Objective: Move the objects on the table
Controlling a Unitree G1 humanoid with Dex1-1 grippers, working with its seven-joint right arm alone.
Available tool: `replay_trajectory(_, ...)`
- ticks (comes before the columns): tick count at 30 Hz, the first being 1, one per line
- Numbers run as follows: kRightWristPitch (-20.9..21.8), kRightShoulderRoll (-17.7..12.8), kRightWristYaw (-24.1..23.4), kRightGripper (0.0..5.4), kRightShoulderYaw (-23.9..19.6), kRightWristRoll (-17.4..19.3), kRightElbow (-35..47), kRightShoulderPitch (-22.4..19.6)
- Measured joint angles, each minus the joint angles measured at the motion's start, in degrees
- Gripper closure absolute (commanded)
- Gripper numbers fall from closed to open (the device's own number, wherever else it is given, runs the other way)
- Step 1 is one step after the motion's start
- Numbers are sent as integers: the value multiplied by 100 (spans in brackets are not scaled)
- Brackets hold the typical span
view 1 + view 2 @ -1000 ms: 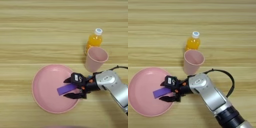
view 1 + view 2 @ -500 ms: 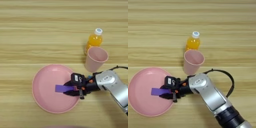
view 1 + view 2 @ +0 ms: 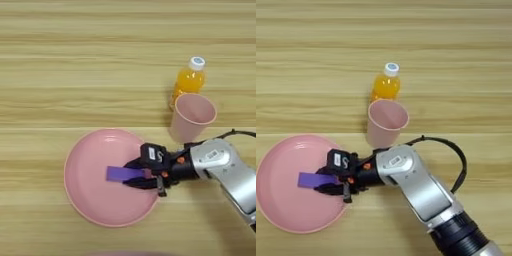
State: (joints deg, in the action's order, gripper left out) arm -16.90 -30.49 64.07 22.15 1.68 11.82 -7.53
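Observation:
A flat purple block (image 3: 119, 173) lies level over the middle of the large pink plate (image 3: 90, 197). My right gripper (image 3: 136, 174) reaches in from the right, its two black fingers closed on the block's right end, one finger above it and one below. I cannot tell whether the block touches the plate. In the right eye view the same purple block (image 3: 310, 180) sticks out to the left of the gripper (image 3: 332, 180). The pale pink cup (image 3: 192, 118) stands upright on the table (image 3: 60, 75), just behind my silver forearm (image 3: 220, 162).
An orange juice bottle (image 3: 189, 80) with a white cap stands right behind the cup, nearly touching it. A black cable (image 3: 453, 155) loops off the forearm to the right. The plate's near rim lies close to the picture's bottom edge.
The purple block was tilted in the gripper a second ago; it now lies level and has shifted slightly left over the plate. Cup and bottle have not moved.

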Motion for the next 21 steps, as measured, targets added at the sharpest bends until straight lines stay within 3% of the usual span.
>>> replay_trajectory(7,-73,35,-53,400,-573,529,593,-89)
replay_trajectory(13,-308,199,-529,400,-1662,1296,952,-564)
replay_trajectory(21,-406,-47,-894,400,-2687,1669,980,-807)
